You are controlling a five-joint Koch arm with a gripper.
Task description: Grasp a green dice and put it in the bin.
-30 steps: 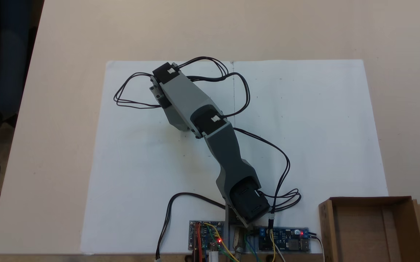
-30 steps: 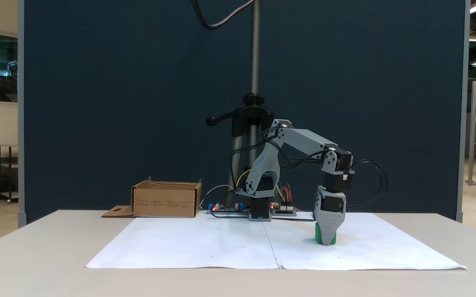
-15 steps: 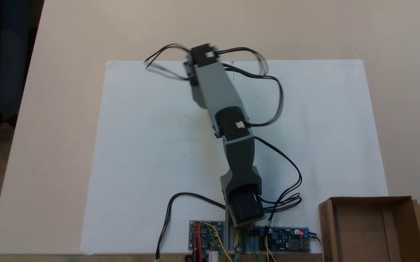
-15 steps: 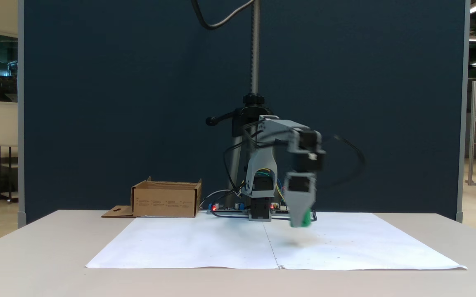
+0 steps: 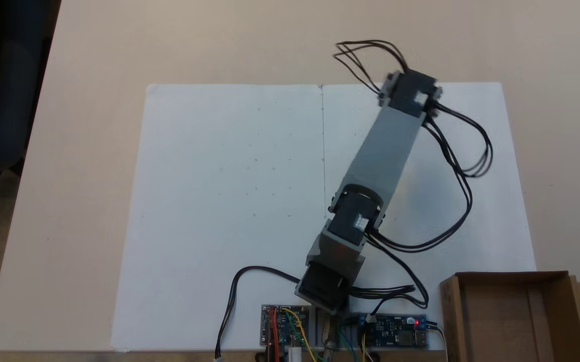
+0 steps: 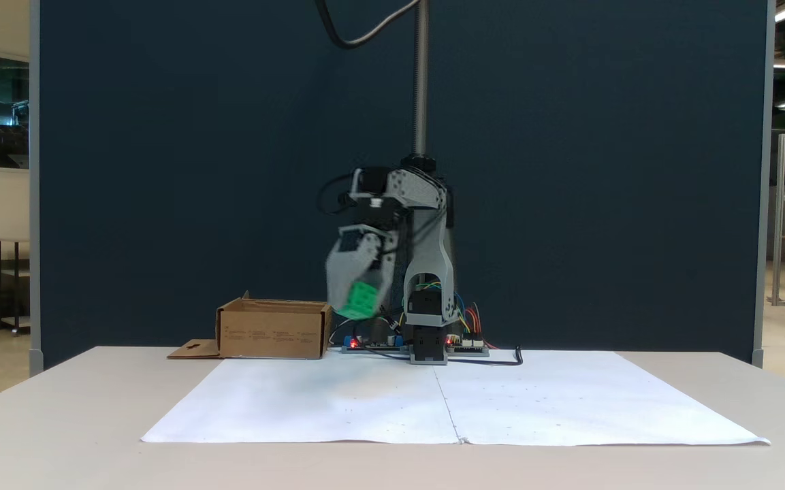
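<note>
The green dice (image 6: 363, 299) hangs in the air, well above the table, with my gripper (image 6: 359, 307) shut on it; both are blurred by motion. In that front fixed view the gripper is just right of the bin (image 6: 273, 330) and higher than its rim. The bin is a shallow brown cardboard box with a hang-hole flap. From above it (image 5: 513, 314) sits at the lower right corner and looks empty. From above, my forearm and wrist motor (image 5: 410, 95) cover the fingers and the dice, far up the sheet from the bin.
A white paper sheet (image 5: 229, 201) covers the table's middle. Circuit boards (image 5: 393, 329) and loose black cables (image 5: 463, 166) lie by the arm's base. A tripod pole (image 6: 421, 75) rises behind the base in front of a dark blue partition.
The gripper has lifted the green dice off the paper. The arm has swung across the sheet toward the bin's side, and the dice has risen above the bin's rim.
</note>
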